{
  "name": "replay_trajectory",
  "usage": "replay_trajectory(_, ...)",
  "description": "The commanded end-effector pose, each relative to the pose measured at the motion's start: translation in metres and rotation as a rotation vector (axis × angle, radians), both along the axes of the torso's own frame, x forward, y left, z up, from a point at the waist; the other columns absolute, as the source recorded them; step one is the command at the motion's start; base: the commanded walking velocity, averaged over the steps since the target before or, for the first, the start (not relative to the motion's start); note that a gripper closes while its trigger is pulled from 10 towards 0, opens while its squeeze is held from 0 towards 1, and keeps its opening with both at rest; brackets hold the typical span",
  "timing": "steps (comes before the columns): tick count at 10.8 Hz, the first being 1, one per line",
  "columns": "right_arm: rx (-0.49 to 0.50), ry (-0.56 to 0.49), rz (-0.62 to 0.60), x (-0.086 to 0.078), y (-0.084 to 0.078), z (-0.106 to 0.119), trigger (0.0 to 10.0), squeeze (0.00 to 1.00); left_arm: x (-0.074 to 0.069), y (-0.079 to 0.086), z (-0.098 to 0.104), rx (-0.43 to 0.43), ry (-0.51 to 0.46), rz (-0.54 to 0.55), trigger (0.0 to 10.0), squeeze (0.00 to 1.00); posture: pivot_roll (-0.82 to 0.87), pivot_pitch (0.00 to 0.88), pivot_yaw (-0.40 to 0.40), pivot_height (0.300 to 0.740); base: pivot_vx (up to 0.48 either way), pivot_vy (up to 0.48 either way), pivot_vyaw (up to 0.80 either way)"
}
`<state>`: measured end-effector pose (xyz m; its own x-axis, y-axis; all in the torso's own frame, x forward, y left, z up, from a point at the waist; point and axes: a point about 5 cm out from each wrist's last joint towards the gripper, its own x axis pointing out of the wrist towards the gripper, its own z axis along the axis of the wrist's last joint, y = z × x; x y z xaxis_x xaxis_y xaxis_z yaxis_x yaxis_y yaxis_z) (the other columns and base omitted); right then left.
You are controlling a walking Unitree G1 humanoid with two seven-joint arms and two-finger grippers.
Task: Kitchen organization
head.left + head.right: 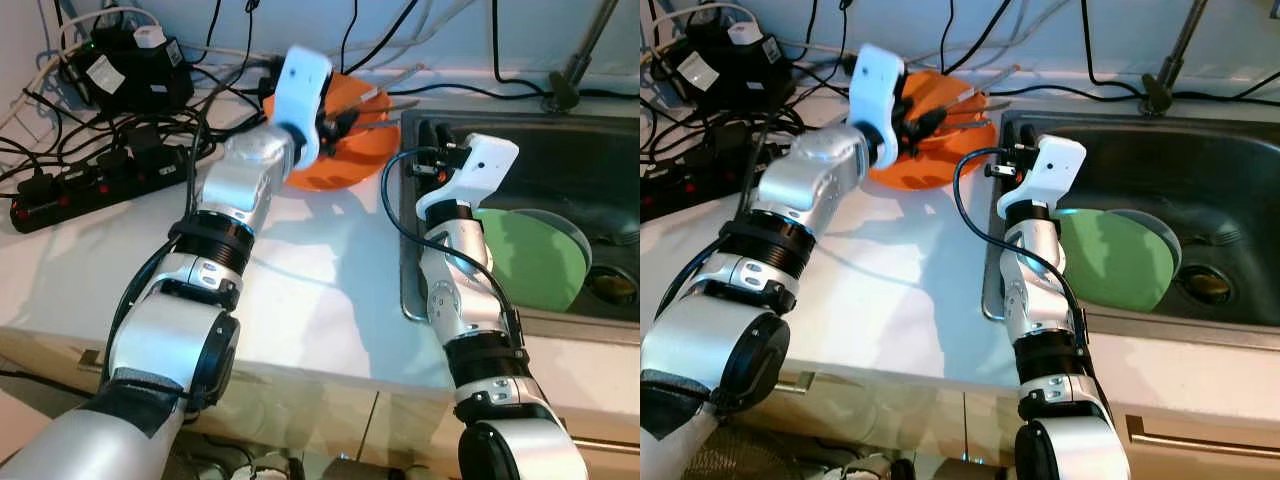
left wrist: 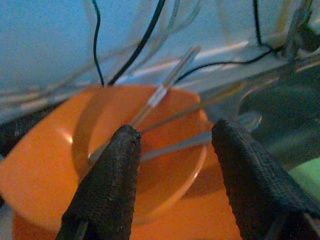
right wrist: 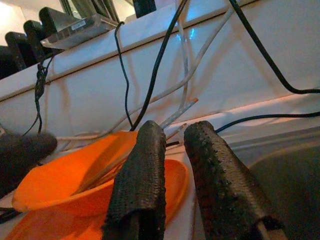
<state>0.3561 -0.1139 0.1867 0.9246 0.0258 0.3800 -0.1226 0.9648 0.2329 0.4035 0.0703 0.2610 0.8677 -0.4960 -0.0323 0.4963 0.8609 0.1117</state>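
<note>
Open left claw (image 2: 172, 150) over orange bowl (image 2: 45, 175) of, seemingly, utensils (image 2: 165, 92).

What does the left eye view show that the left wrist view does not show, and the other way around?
Left eye view alone: the black power strip on the counter, the right gripper at the sink's edge, and both silver arms. Left wrist view alone: the left gripper's fingertips, spread apart just before the utensils. Both share the orange bowl, the sink and the green plate.

Black power strip (image 1: 95, 185) and tangled cables (image 1: 215, 75) on the white counter (image 1: 310, 300), faucet base (image 1: 562, 95) behind.
</note>
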Motion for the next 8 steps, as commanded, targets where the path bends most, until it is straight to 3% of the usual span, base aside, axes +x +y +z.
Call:
replay_trajectory(1,0.003,-0.01,0.003,0.0,0.002,0.002,10.0,0.0,-0.002,0.0,0.003,-0.013,-0.002,-0.016,10.0,0.0,0.06,0.052,0.098,0.74,0.0,0.0,0.0)
replay_trajectory(2,0.005,-0.013,-0.003,0.0,0.0,0.003,10.0,0.0,-0.017,-0.005,0.004,0.005,0.003,-0.135,10.0,0.0,0.06,0.052,0.096,0.74,0.0,0.0,0.0)
replay_trajectory(4,0.002,-0.009,-0.003,0.0,0.0,0.002,10.0,0.0,-0.025,-0.003,-0.004,0.053,0.054,-0.187,10.0,0.0,0.07,0.049,0.095,0.74,0.0,0.0,0.0)
replay_trajectory(5,0.002,-0.006,0.003,0.001,0.001,0.001,10.0,0.0,-0.031,0.011,-0.025,0.081,0.128,-0.141,10.0,0.0,0.07,0.043,0.093,0.74,0.0,0.0,0.0)
replay_trajectory(8,-0.001,-0.005,0.011,0.001,0.003,0.001,10.0,0.0,-0.03,0.022,-0.051,0.118,0.204,-0.068,10.0,0.0,0.07,0.03,0.091,0.74,0.0,0.0,0.0)
